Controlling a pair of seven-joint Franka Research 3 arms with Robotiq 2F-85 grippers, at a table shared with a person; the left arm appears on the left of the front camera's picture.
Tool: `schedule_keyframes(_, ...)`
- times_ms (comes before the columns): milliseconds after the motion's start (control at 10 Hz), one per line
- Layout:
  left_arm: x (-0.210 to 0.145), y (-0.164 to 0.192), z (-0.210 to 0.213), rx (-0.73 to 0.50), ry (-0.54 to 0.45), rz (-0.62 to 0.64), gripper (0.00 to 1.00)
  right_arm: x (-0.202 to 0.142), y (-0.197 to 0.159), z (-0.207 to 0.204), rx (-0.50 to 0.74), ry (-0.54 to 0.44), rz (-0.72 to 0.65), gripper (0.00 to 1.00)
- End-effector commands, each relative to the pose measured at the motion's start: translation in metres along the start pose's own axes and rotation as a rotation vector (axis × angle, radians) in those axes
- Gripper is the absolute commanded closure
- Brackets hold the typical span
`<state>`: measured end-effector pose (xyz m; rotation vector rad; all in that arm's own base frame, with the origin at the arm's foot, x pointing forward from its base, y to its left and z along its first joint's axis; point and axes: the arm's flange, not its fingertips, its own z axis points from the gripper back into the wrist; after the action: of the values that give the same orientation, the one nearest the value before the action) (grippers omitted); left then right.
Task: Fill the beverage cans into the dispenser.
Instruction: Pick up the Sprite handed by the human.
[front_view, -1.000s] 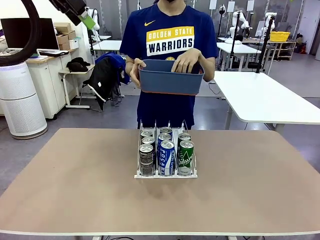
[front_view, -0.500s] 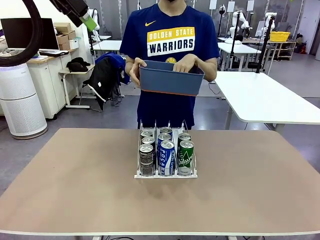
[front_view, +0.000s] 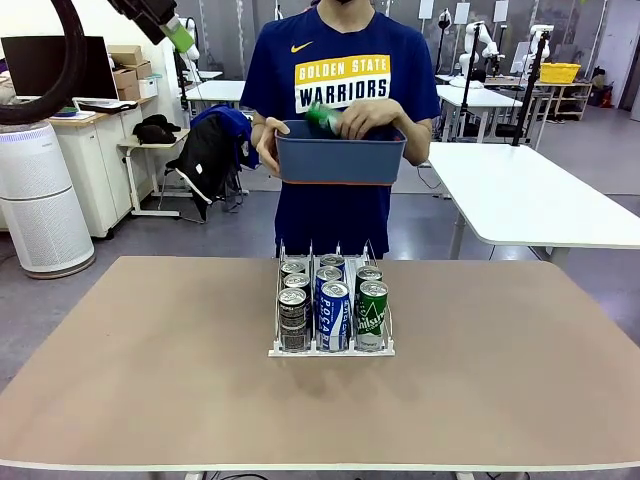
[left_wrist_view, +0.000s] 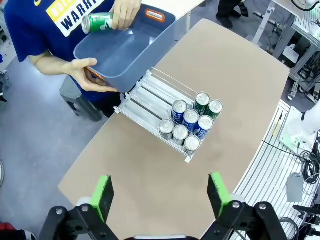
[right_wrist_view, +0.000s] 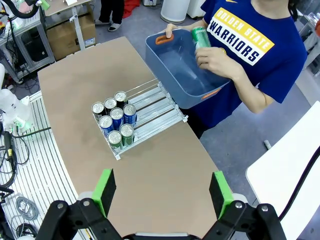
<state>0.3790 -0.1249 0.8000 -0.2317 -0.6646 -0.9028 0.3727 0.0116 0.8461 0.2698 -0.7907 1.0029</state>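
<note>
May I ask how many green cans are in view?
3: two in the right lane of the dispenser, a front green can and a rear green can; a third green can in the person's hand above the blue tub. None looks hidden.

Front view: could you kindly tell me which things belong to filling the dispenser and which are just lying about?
Job: dispenser, cans in its lanes, green can in the person's hand, blue tub.
Lying about: black jacket, white tower unit, white side table.

Grey floor (front_view: 200, 235) — 1 white table (front_view: 535, 190) at right, air purifier (front_view: 40, 205) and cardboard boxes (front_view: 128, 66) at left.
</note>
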Motion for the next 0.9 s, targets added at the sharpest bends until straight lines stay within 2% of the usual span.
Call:
schedule_keyframes(0, 0.0088, 0.0051, 0.0117, 0.044, 0.025, -0.027, 0.0, 0.0001, 0.0006, -0.0001, 0.002, -0.003, -0.001, 0.0)
schedule_keyframes(800, 0.014, 0.0052, 0.0198, 0.063, -0.006, -0.026, 0.0, 0.0001, 0.0006, -0.0001, 0.002, -0.003, -0.001, 0.0)
